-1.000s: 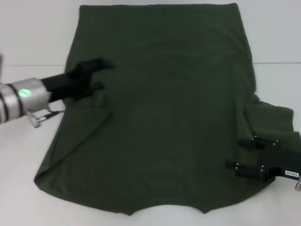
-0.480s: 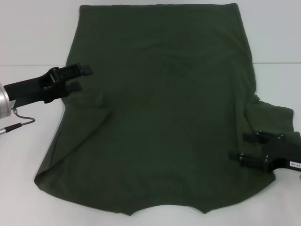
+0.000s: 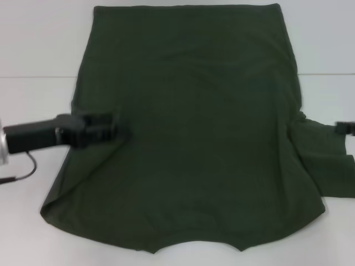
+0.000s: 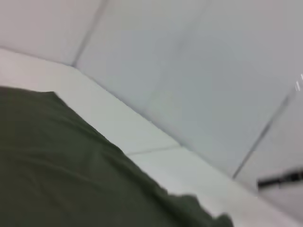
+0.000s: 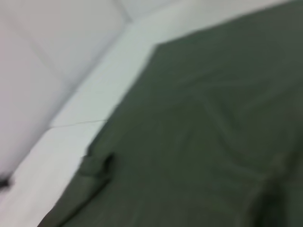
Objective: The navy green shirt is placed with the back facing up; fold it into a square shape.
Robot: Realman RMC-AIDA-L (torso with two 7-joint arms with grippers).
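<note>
The navy green shirt [image 3: 194,127] lies spread flat on the white table [image 3: 33,44], collar at the near edge and hem at the far edge. Its left sleeve is tucked in, leaving a straight left side. The right sleeve [image 3: 327,160] still sticks out. My left gripper [image 3: 102,128] is moving above the shirt's left edge, about halfway along it. Only a black tip of my right gripper [image 3: 346,127] shows at the right border, just beyond the right sleeve. The shirt [image 4: 61,165] fills the lower part of the left wrist view, and the shirt [image 5: 199,132] covers most of the right wrist view.
Bare white table [image 3: 22,221] surrounds the shirt on the left, right and near side. A seam line [image 3: 33,76] crosses the table behind the left arm. A cable [image 3: 22,172] hangs from the left wrist.
The left gripper has moved nearer above the shirt's left edge. The right gripper has pulled away from the shirt's right side, almost out of the head view.
</note>
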